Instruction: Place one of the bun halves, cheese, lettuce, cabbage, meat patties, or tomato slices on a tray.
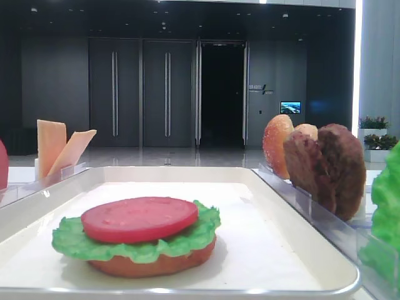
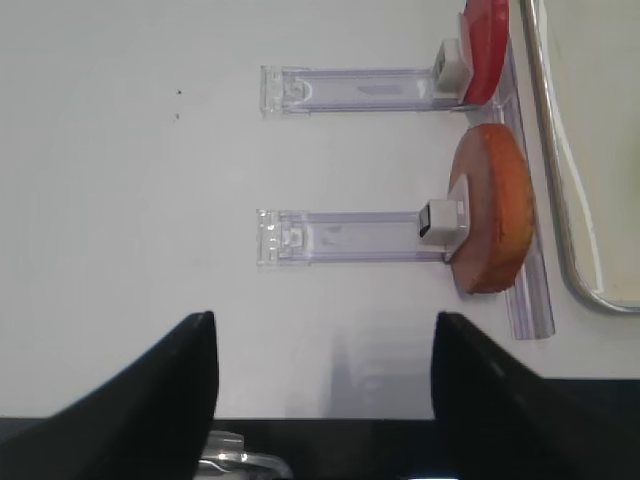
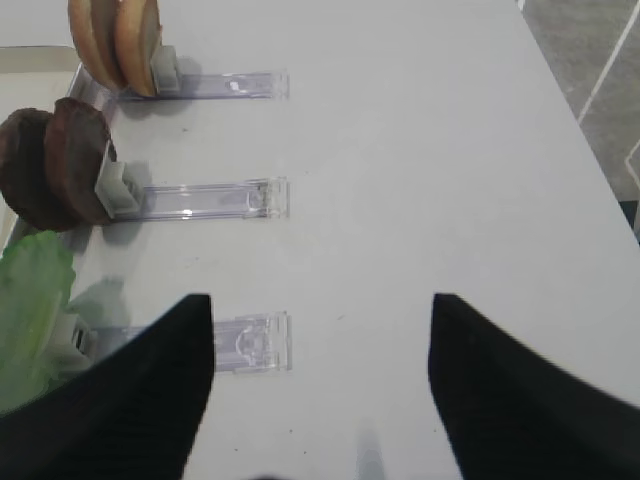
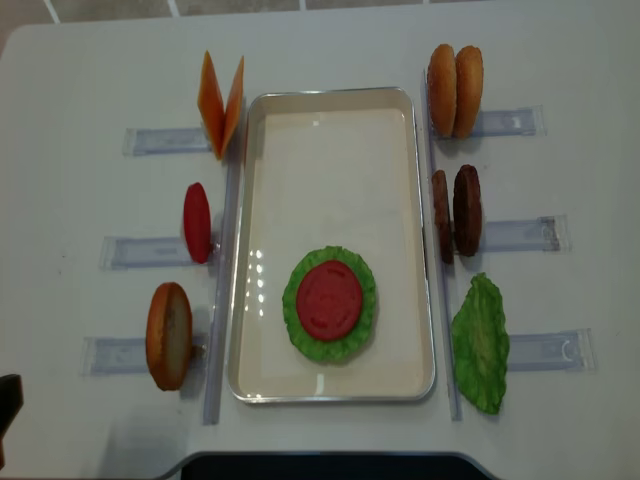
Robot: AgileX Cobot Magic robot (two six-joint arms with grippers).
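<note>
The white tray point(image 4: 240, 250) lies mid-table. On it a bun half point(image 1: 153, 262) carries a lettuce point(image 4: 352, 340) leaf and a tomato slice point(image 4: 330, 299). My left gripper point(image 2: 322, 330) hovers open and empty over the table's near edge, short of the standing bun half point(image 2: 495, 220) and tomato slice point(image 2: 487, 45). My right gripper point(image 3: 320, 305) is open and empty over bare table, to the right of the bun halves point(image 3: 115, 40), meat patties point(image 3: 55, 165) and lettuce point(image 3: 30, 300). Cheese point(image 4: 222, 103) stands at the far left.
Clear acrylic holders point(image 4: 520, 235) run outward from both long sides of the tray, each with food standing at its inner end. The table's front edge point(image 4: 330, 460) lies just below the tray. A dark part point(image 4: 8, 400) shows at the bottom left corner.
</note>
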